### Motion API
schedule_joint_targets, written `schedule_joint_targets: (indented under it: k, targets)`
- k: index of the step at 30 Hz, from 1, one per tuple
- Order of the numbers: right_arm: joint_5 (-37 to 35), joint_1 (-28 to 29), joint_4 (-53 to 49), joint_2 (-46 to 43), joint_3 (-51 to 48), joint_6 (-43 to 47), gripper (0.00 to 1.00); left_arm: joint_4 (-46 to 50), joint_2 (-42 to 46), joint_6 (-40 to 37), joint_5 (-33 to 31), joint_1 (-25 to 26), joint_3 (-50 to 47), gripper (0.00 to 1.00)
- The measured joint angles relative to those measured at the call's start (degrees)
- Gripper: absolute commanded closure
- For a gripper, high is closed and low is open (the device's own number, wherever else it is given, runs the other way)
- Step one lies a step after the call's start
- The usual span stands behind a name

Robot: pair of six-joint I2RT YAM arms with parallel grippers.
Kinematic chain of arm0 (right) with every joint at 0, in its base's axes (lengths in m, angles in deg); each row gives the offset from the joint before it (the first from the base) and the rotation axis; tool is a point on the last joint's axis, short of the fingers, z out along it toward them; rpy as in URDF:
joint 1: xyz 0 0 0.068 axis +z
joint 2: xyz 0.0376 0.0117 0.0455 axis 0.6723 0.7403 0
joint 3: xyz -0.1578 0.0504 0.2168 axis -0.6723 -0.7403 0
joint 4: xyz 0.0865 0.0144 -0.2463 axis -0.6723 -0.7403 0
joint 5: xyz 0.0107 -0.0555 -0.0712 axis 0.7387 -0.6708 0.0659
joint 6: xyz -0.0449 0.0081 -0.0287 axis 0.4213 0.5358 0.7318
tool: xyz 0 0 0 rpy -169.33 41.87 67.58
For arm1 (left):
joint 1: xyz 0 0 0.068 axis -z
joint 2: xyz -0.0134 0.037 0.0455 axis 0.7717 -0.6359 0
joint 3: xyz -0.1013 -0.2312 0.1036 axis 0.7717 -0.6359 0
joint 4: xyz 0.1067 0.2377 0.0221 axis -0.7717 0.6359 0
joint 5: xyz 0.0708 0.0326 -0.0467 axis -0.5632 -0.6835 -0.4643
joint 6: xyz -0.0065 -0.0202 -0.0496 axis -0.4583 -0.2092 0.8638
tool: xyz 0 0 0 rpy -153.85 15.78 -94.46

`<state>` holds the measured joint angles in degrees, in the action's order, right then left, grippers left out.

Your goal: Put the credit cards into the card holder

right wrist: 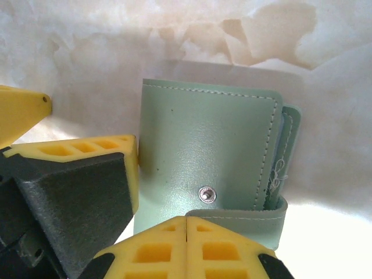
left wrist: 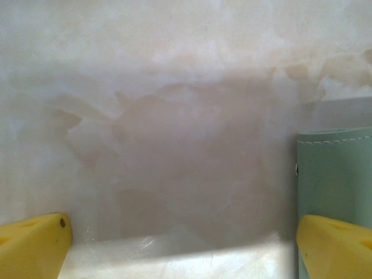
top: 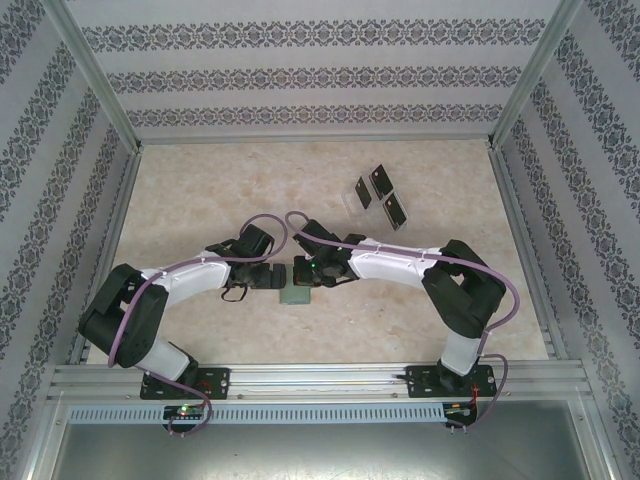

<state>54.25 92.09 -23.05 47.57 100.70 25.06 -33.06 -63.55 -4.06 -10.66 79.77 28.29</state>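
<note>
The grey-green card holder [top: 294, 296] lies flat on the table between my two grippers. Its snap stud [right wrist: 207, 195] is bare and its tab [right wrist: 256, 218] hangs loose along the near edge. My right gripper [right wrist: 186, 224] is shut, its yellow tips over the tab's end; I cannot tell if the tab is pinched. My left gripper [left wrist: 183, 247] stands open, low over the table. Its right finger [left wrist: 334, 244] is over the card holder's edge [left wrist: 334, 174]. That finger's dark pad [right wrist: 75, 186] sits against the holder's left side. Three black credit cards [top: 381, 181] lie at the back right.
A clear plastic tray [top: 351, 203] sits faintly beside the cards. Aluminium frame rails [top: 300, 375] and patterned walls close in the marbled table [top: 200, 200]. Both arms reach inward and meet at the table's middle.
</note>
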Motion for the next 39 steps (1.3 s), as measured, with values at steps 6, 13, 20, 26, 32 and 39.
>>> schedule_joint_targets:
  k: [6,13,20,26,32,39]
  targets:
    - [0.0,-0.2,-0.1,0.2,0.3,0.0,1.00,0.0,0.0,0.0,0.0,0.0,0.0,0.00]
    - [0.2,-0.2,-0.1,1.2,0.8,0.0,1.00,0.0,0.0,0.0,0.0,0.1,0.0,0.00]
    - [0.5,-0.2,0.1,2.3,1.1,0.0,1.00,0.0,0.0,0.0,-0.4,0.4,0.0,0.00]
    - [0.7,0.2,0.2,3.7,1.4,0.0,1.00,0.0,-0.1,0.0,-0.5,0.4,0.0,0.00]
    - [0.8,0.3,0.2,4.0,2.0,-0.1,1.00,0.0,-0.1,0.0,-0.5,0.4,0.0,0.00]
    - [0.7,0.3,0.0,4.0,2.2,0.0,1.00,0.0,-0.1,0.0,-0.5,0.4,0.0,0.00]
